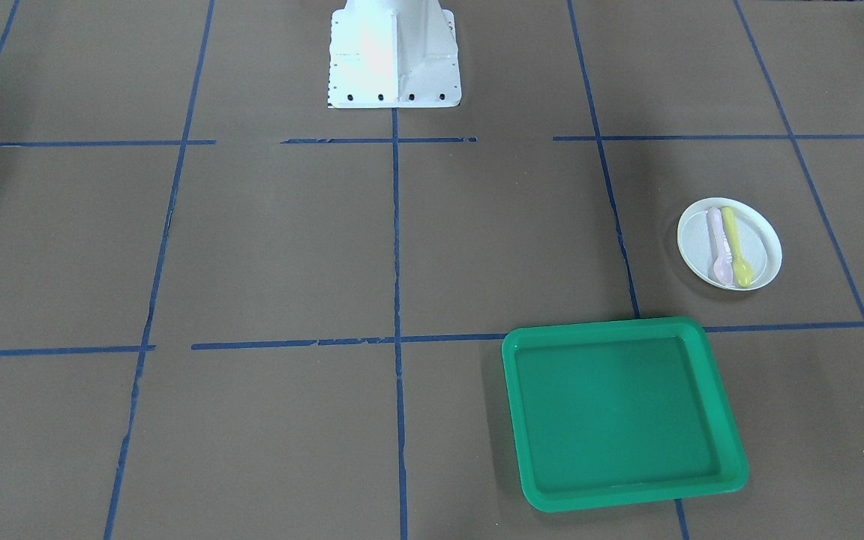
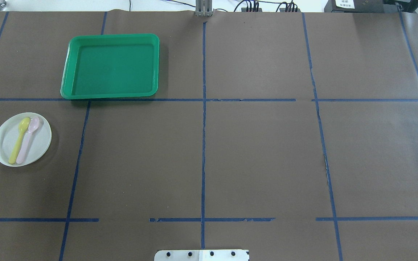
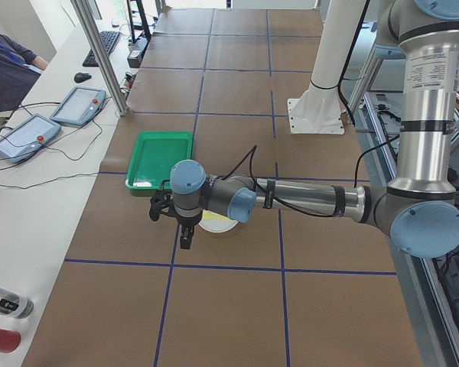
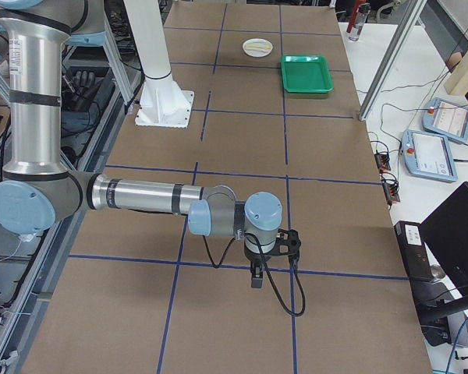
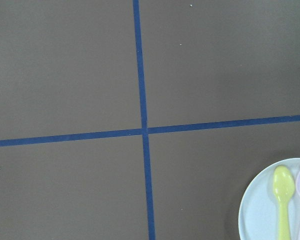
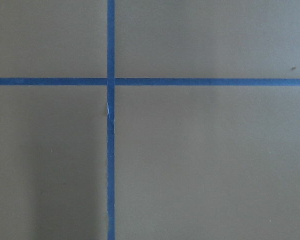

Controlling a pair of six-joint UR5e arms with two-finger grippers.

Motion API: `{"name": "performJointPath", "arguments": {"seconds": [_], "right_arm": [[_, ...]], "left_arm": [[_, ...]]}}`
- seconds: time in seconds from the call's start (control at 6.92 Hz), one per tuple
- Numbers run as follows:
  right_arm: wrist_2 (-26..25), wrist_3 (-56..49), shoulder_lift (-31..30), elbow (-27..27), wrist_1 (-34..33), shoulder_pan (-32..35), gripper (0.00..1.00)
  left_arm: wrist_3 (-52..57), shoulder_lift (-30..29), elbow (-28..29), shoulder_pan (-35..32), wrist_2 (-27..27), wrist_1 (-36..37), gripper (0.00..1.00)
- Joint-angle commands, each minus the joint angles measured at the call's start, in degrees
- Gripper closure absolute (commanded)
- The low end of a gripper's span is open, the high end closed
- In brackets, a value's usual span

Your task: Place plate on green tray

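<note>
- Front-facing view: the plate [image 1: 768, 244] sits on the brown table [image 1: 274, 247], on the robot's left side. It is near the green tray [image 1: 619, 412] without touching it, and closer to the robot base [image 1: 394, 56] than the tray is. A pink spoon [image 1: 717, 244] and a yellow spoon [image 1: 736, 244] lie side by side on the plate. The tray holds nothing. No gripper is in view.
- Overhead view: the plate [image 2: 3, 143] is at the view's left edge, one square of blue tape [image 2: 203, 145] nearer the robot than the green tray [image 2: 111, 65]. Both spoons have their bowls toward the far side.
- Left side view: the left gripper [image 3: 186, 243] hangs fingers-down above the table, just beside the plate [image 3: 214, 225], which the forearm partly hides. Whether the jaws are parted cannot be told from here. The tray [image 3: 159, 157] lies just beyond.
- Right side view: the right gripper [image 4: 256, 280] hangs over bare table, well apart from the plate [image 4: 257, 47] and tray [image 4: 306, 74] at the far end. Its jaw state cannot be told.
- Left wrist view: a tape crossing is in view, with the plate's rim [image 5: 260, 210] and both spoon bowls in the lower right corner. No fingers are visible.
- Right wrist view: only the table and a tape crossing are in view. No fingers are visible.
</note>
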Motion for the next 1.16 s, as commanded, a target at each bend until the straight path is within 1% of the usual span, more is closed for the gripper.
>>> {"name": "performJointPath", "arguments": {"seconds": [0.0, 0.14, 0.43, 0.72, 1.01], "right_arm": [[0.00, 0.00, 0.00, -0.01, 0.00, 0.00, 0.00], [0.00, 0.00, 0.00, -0.01, 0.00, 0.00, 0.00], [0.00, 0.00, 0.00, -0.01, 0.00, 0.00, 0.00], [0.00, 0.00, 0.00, -0.01, 0.00, 0.00, 0.00], [0.00, 0.00, 0.00, -0.01, 0.00, 0.00, 0.00]], "left_arm": [[-15.69, 0.43, 5.73, 9.38, 1.09, -15.69, 0.00], [-19.67, 0.86, 7.67, 12.55, 6.32, -20.11, 0.00], [-22.86, 0.96, 8.31, 17.31, 7.77, -21.21, 0.00], [-22.08, 0.87, 10.23, 17.77, 8.04, -21.38, 0.00], [-22.08, 0.96, 10.77, 18.74, 8.04, -21.30, 0.00]]}}
